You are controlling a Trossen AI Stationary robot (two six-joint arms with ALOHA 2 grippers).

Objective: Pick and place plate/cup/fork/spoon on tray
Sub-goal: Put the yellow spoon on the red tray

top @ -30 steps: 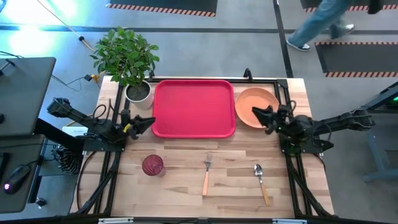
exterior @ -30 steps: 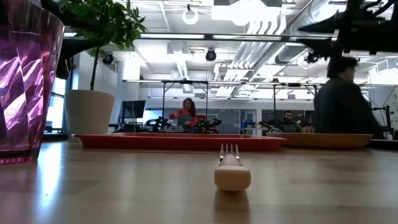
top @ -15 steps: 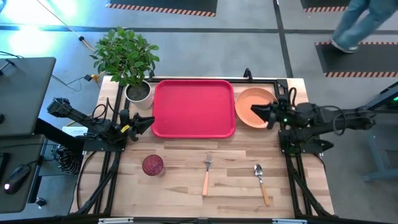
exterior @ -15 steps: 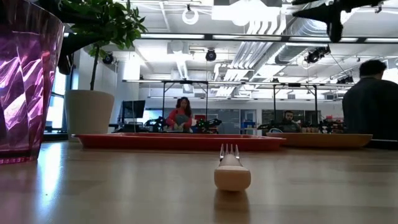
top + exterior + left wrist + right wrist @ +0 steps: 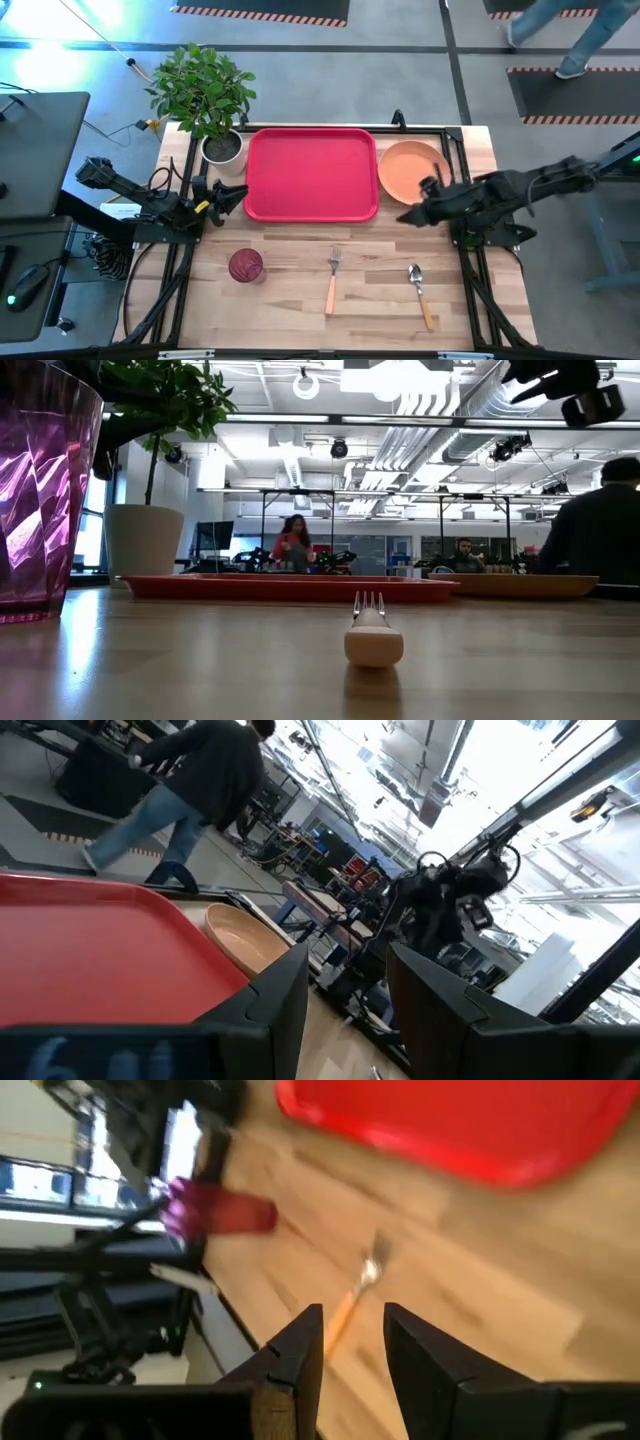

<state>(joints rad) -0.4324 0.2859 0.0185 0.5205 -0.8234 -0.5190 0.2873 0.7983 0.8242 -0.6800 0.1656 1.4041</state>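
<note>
Nothing placed yet; red tray (image 5: 311,173) bare at upper centre. Right hand (image 5: 409,214) empty, fingers spread, hovers just below orange plate (image 5: 412,171), centre right. Left hand (image 5: 232,196) spread, parked left of tray. Next probably grasp spoon, needs lowering

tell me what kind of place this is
Probably a robotics lab in an open industrial office. The low view shows exposed ceiling ducts and people at desks behind the table; the high view shows hazard-striped floor mats and a monitor.
</note>
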